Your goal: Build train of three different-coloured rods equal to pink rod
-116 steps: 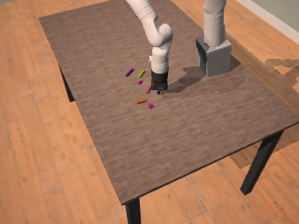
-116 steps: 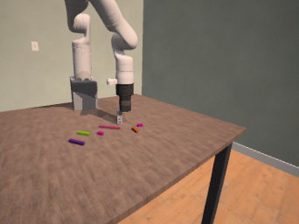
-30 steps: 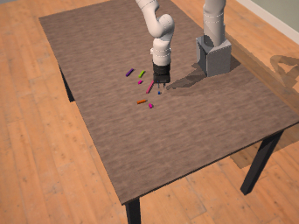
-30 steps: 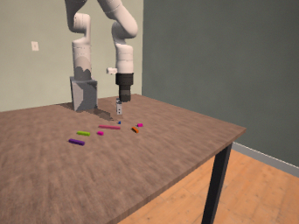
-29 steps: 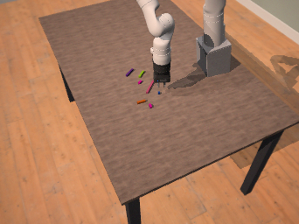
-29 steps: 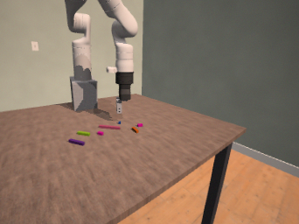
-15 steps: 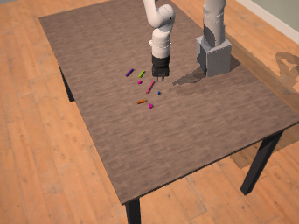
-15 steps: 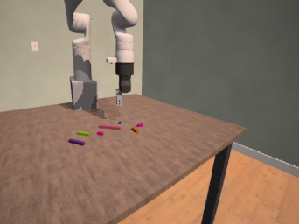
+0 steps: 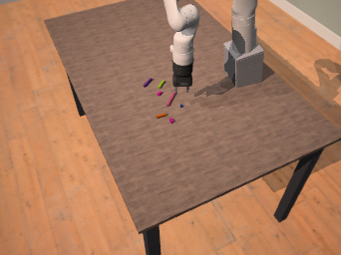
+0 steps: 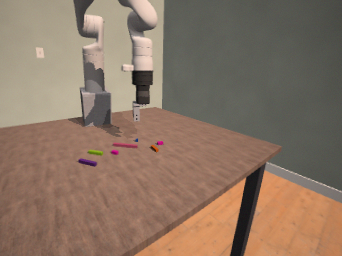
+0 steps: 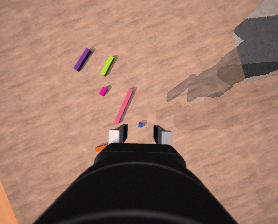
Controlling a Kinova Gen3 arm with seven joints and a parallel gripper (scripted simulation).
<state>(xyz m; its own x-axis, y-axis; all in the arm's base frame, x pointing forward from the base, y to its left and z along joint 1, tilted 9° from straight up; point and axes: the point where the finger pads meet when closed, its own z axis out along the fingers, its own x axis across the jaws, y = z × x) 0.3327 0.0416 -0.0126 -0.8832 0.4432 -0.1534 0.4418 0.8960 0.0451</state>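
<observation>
My gripper is open and empty, raised above the table. The small blue rod lies on the table below it. The long pink rod lies beside the blue one. A purple rod and a lime rod lie apart, roughly parallel. One magenta rod lies near the lime rod. Another magenta rod lies near the orange rod. No rods touch.
The grey robot base block stands on the table behind the rods. Arm shadows fall on the table near the base. In the wrist view, the gripper body hides the second magenta rod and part of the orange one.
</observation>
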